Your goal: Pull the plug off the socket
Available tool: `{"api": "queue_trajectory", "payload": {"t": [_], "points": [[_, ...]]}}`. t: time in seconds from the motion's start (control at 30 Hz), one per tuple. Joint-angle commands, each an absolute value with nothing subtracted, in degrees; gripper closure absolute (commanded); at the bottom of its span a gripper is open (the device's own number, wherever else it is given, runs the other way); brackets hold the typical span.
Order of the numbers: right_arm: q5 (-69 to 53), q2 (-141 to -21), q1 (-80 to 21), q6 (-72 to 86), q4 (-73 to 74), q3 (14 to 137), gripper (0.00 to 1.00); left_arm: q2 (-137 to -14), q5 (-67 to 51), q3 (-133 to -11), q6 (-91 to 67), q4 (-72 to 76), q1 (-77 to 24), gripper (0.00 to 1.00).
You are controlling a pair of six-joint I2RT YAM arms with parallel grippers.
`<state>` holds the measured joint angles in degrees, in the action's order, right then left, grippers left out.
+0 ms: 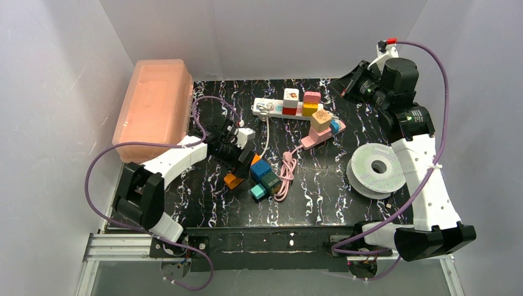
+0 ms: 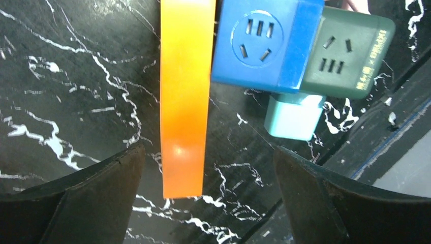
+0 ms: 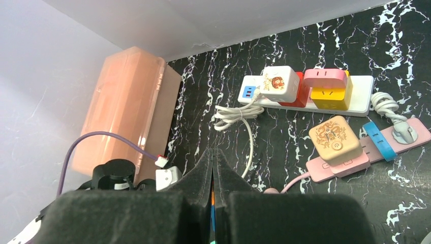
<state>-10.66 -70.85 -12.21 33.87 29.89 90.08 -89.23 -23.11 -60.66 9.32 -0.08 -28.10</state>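
Socket (image 2: 185, 96), orange, lies left of centre in the top view on the tabletop (image 2: 76, 76). The blue plug (image 2: 264, 40) touches its side, seemingly not yet pulled. Left gripper (image 2: 209, 195) gapes wide, empty, straddling the socket's end. Right gripper (image 3: 213, 170) is closed, empty, upper right.

Far left, a translucent pink box (image 1: 154, 105) sits at the edge of the marbled black table (image 1: 321, 191). Along the back lies a long white strip (image 3: 362, 96) carrying a white cube (image 3: 277, 84), a red cube (image 3: 300, 96), a pink cube (image 3: 325, 77) and a yellow cube (image 3: 330, 96). Just in front, a pink strip (image 3: 325, 173) carries a beige cube (image 3: 333, 138). Over on the right, a white spool (image 1: 376, 169) lies flat.
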Motion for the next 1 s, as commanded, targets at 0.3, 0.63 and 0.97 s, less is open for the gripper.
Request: {"api": "queue_trajectory", "payload": {"t": [0.3,0.63,0.97], "points": [[-12.6,-68.05,-11.97,32.61,30.64,91.01,0.99,-79.07,-19.55,-83.32,4.6,-39.72,-26.84,0.02],[-14.24,-66.91,-11.96,33.13,35.58,90.79,0.99,-73.36,-5.74,-91.32,5.89,-61.73,-21.84,0.02],[-15.04,-65.68,-12.03,33.22,38.44,91.47,0.99,-63.18,-6.12,-86.64,1.81,-61.72,-16.71,0.02]]}}
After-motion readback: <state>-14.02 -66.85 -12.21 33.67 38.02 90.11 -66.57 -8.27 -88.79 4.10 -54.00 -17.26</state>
